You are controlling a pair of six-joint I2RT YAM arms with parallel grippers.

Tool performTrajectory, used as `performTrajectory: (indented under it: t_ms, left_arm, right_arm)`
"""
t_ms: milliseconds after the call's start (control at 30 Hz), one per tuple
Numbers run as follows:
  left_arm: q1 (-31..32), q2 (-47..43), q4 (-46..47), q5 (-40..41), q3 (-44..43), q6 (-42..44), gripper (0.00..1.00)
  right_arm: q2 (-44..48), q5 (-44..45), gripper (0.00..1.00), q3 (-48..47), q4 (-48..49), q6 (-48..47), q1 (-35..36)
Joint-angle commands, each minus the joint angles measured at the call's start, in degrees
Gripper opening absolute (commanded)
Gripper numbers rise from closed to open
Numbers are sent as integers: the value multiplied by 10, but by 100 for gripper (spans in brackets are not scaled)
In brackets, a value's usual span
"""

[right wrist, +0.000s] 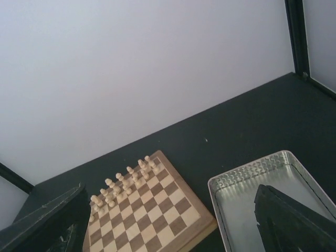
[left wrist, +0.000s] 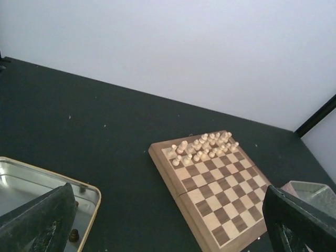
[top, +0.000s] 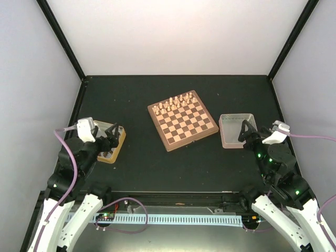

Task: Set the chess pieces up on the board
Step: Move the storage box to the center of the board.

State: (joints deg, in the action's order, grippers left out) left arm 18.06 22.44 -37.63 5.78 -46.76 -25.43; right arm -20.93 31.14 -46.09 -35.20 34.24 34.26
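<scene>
Dark side not started: the chess pieces [left wrist: 73,234] lie in the tin [left wrist: 31,178] beneath the left tool [top: 111,139], both it and the right tool [top: 245,131] spread empty, and the board [top: 186,126] ahead between them carries only cream chessmen [top: 173,102].

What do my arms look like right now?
Both arms: white lower links, black upper joints. The left end effector and right end effector are black with wedge-shaped fingers. Lilac cable trails from each wrist; green lights dot the right arm.
</scene>
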Motion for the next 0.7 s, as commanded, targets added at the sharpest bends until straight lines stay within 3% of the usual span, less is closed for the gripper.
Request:
performTrajectory:
  t_ms: [0, 233, 533, 667]
  left_arm:
    - [0, 18, -28, -2, -17, 24, 99]
    - [-1, 66, -51, -37, 5, 7, 99]
    - [-4, 118, -85, 30, 30, -45, 99]
    - [-50, 160, -94, 47, 12, -51, 99]
  right_arm:
    - [-7, 17, 87, -28, -45, 42, -2]
    - [-30, -35, 88, -42, -77, 88, -2]
    - [-64, -97, 88, -10, -86, 112, -1]
    - [-73, -151, 88, 9, -54, 85, -1]
